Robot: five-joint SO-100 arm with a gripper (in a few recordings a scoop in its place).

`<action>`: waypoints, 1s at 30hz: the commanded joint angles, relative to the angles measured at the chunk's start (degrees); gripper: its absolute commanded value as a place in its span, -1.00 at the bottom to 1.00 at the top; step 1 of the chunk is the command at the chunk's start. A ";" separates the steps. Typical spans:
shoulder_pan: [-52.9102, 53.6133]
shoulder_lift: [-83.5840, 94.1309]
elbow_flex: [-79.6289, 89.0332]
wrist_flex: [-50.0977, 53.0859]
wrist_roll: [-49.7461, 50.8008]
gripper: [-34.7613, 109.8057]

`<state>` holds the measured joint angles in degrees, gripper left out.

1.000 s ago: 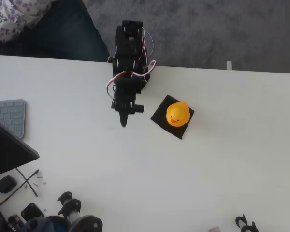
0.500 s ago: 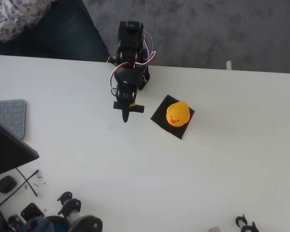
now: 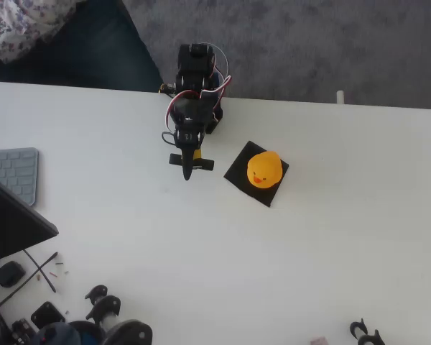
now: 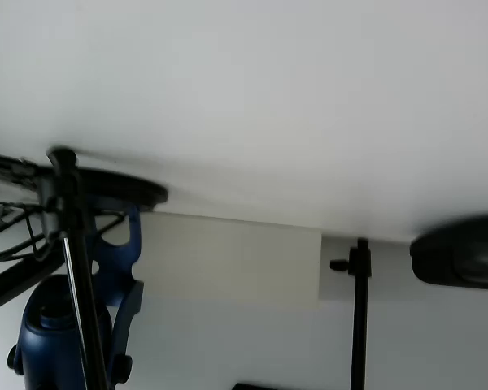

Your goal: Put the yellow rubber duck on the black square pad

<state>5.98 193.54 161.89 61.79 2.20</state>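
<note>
1. In the overhead view the duck sits on the black pad, toward the pad's right half, with its beak facing the bottom of the picture. Bare pad shows to the duck's left.
2. The gripper is over the white surface, apart from the pad. The duck lies to the gripper's right in this view, at about the same level in the picture, with a strip of bare surface between them.
3. The gripper holds nothing. Its fingers look drawn together into one narrow dark tip pointing toward the bottom of the picture, but from above I cannot tell for sure whether they are fully closed.
4. The pad is a tilted square, one corner pointing toward the gripper. The duck is rounded and has no clear long axis from above.
5. Judging by how things lie, the placing looks done: the duck rests on the pad and the gripper is free of it. Any coming move would likely be a retreat toward the arm's base, away from the duck on its right.
</note>
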 commanded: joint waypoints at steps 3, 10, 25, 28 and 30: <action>0.97 0.88 1.49 -0.35 0.18 -0.44; 0.88 0.88 2.64 -0.44 0.09 -0.44; 0.88 0.62 5.27 0.18 0.18 -0.44; 0.88 0.62 5.36 0.18 0.18 -0.45; 0.88 0.62 5.36 0.18 0.18 -0.45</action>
<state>5.98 193.62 166.90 61.79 2.20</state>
